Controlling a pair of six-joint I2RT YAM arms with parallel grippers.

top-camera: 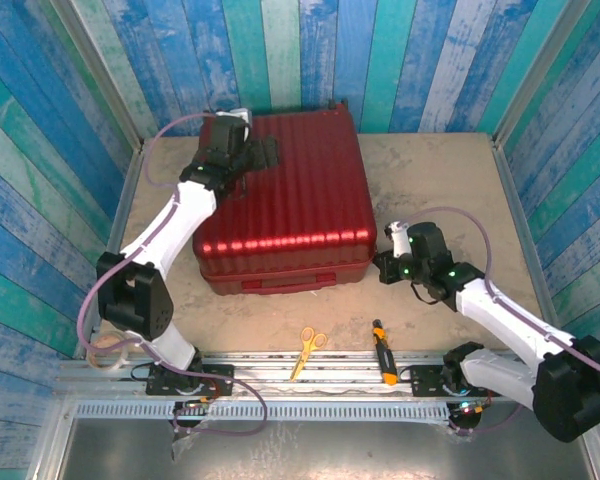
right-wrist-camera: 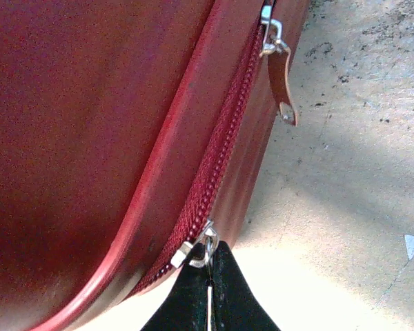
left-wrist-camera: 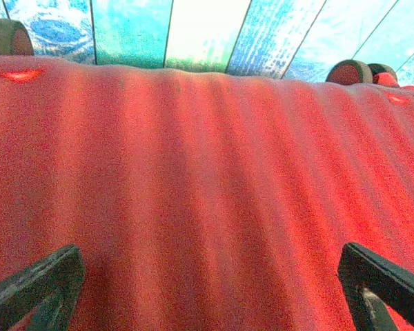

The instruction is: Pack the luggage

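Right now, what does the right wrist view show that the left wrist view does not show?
Right wrist view: the zipper along the seam, a brown pull tab hanging from the upper slider, the lower zipper slider pinched in the shut right pincer, and the beige table.
Left wrist view: the ribbed lid, two wheels at its far edge, the blue plank wall, and the open left pincer over the lid.
Both: the dark-red shell of the luggage.
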